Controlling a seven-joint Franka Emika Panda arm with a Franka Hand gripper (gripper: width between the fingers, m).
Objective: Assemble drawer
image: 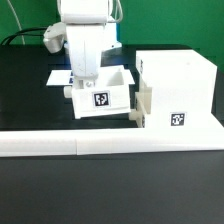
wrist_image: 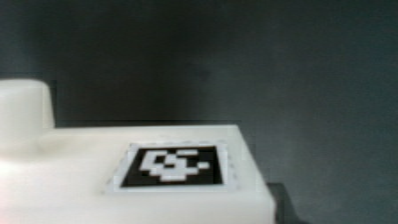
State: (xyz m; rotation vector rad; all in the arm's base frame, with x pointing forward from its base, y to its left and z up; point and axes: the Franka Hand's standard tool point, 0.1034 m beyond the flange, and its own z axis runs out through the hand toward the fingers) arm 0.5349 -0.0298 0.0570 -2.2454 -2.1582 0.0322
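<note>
A small white drawer box point(image: 103, 92) with a black-and-white tag on its near face is held by my gripper above the black table. It is just to the exterior view's left of the larger white drawer housing point(image: 178, 88), close to the housing's side pieces point(image: 143, 102). My gripper point(image: 86, 82) reaches straight down into the box at its left end, and the box wall hides the fingers. The wrist view shows the tagged white face point(wrist_image: 175, 165) very close, with a rounded white piece point(wrist_image: 22, 115) beside it. No fingertips show there.
A long white wall point(image: 110, 145) runs across the middle of the table. The marker board point(image: 60, 76) lies flat behind the box on the exterior view's left. Black cables point(image: 30, 35) lie at the far left.
</note>
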